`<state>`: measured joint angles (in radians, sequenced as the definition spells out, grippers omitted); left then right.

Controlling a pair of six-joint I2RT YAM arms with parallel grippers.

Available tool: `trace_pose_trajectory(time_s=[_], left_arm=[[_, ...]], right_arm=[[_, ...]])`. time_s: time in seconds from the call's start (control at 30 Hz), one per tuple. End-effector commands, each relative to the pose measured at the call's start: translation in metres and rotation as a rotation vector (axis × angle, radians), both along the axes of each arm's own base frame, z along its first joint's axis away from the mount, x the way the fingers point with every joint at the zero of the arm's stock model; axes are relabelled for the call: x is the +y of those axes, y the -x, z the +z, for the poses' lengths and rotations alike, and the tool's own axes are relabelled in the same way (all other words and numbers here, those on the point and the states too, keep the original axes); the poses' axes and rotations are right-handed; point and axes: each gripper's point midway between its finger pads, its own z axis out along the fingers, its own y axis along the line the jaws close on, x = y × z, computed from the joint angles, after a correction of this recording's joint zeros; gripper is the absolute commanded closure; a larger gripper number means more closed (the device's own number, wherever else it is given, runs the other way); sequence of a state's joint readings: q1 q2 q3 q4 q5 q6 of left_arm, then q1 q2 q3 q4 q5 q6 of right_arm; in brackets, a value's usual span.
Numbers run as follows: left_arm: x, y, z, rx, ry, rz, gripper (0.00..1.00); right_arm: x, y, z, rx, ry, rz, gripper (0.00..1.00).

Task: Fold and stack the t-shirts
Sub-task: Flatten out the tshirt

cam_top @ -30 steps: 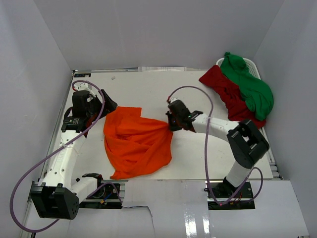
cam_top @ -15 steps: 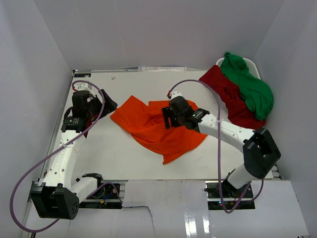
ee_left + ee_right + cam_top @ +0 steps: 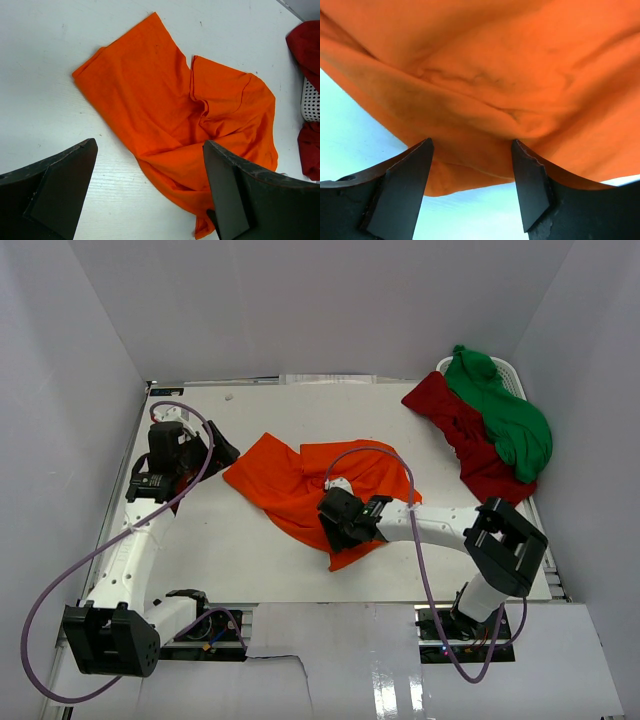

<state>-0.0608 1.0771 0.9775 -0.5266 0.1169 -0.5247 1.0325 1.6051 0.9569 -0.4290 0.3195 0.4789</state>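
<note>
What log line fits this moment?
orange shirt crumpled | left gripper open, apart | right gripper open above it | red shirt, green shirt heaped

Orange t-shirt (image 3: 170, 110) — soft matt cloth, creased, table (image 3: 50, 60) — smooth white surface, faintly grained, matt

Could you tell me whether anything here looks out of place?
The orange shirt lies crumpled mid-table, not flat; the red shirt and green shirt are heaped over a basket at the far right.
</note>
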Motion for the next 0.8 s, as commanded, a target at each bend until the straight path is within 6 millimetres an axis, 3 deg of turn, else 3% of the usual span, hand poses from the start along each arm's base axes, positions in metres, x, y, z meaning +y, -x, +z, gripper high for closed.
trace_pose_trajectory(time_s=[0.0, 0.13, 0.2, 0.3, 0.33, 0.37, 0.47, 0.6, 0.7, 0.73, 0.77], left_arm=[[-0.002, -0.004, 0.015, -0.027, 0.003, -0.022, 0.02], [-0.002, -0.003, 0.016, -0.033, 0.001, -0.02, 0.03], [-0.001, -0.002, 0.016, -0.031, 0.0, -0.019, 0.03], [-0.002, -0.002, 0.016, -0.031, 0.002, -0.021, 0.03], [-0.002, -0.003, 0.016, -0.031, 0.001, -0.023, 0.03], [-0.002, -0.003, 0.015, -0.03, 0.001, -0.023, 0.03], [-0.002, -0.003, 0.016, -0.032, 0.0, -0.024, 0.03], [-0.002, -0.003, 0.015, -0.029, -0.002, -0.025, 0.03], [-0.002, -0.003, 0.015, -0.029, 0.001, -0.025, 0.03], [-0.002, -0.003, 0.015, -0.029, -0.001, -0.026, 0.03], [-0.002, -0.003, 0.015, -0.029, -0.001, -0.026, 0.03]], right_arm=[[0.004, 0.012, -0.007, 0.017, 0.012, -0.029, 0.3], [0.013, 0.025, -0.012, 0.034, -0.001, -0.028, 0.34], [0.017, 0.03, -0.016, 0.048, 0.004, -0.018, 0.41], [0.021, 0.032, -0.026, 0.069, 0.02, -0.017, 0.83], [0.023, 0.032, -0.029, 0.077, 0.029, -0.01, 0.92], [0.025, 0.03, -0.028, 0.072, 0.028, -0.001, 0.92], [0.048, 0.018, 0.003, 0.018, -0.051, 0.02, 0.92], [0.077, -0.014, 0.089, -0.099, -0.242, 0.058, 0.92], [0.073, -0.051, 0.126, -0.124, -0.334, 0.047, 0.92], [0.063, -0.074, 0.131, -0.132, -0.355, 0.008, 0.92], [0.065, -0.081, 0.131, -0.105, -0.388, 0.033, 0.89]])
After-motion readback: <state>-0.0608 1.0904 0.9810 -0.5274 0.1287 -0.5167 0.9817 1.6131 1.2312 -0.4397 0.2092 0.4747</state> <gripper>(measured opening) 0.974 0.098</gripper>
